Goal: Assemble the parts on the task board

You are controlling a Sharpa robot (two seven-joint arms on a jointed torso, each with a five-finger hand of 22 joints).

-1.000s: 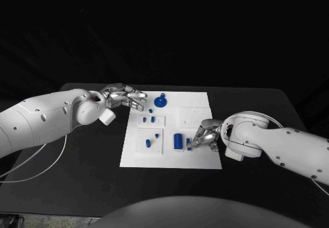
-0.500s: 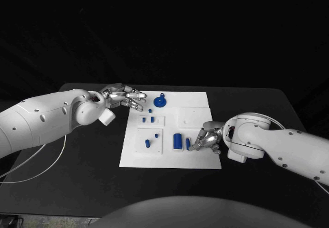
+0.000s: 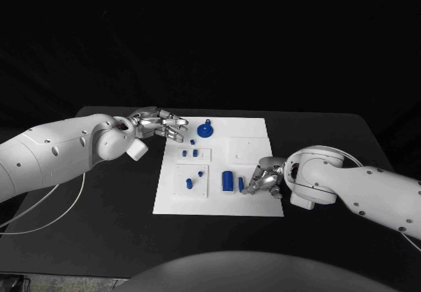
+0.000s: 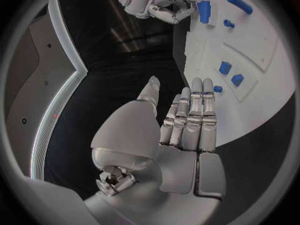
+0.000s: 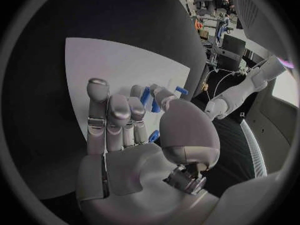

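The white task board point(image 3: 254, 131) lies in the middle of the table, with several blue parts on it. A round knobbed part point(image 3: 205, 130) sits near its far edge. A tall blue cylinder point(image 3: 228, 180) stands in the near half, with a narrow blue part point(image 3: 241, 184) beside it. My right hand point(image 3: 264, 176) is at that narrow part. In the right wrist view the blue part point(image 5: 145, 95) shows beyond thumb and fingers, not pinched. My left hand point(image 3: 159, 125) hovers over the board's far left corner. Its fingers point(image 4: 190, 115) are stretched out and hold nothing.
Two small blue blocks point(image 3: 190, 153) and two more small parts point(image 3: 194, 178) sit in the board's left panels. Black table point(image 3: 105, 201) surrounds the board on all sides. A white cable point(image 3: 53, 201) trails under my left arm.
My right hand has shifted slightly toward the near edge, staying at the narrow blue part. The left hand has hardly moved.
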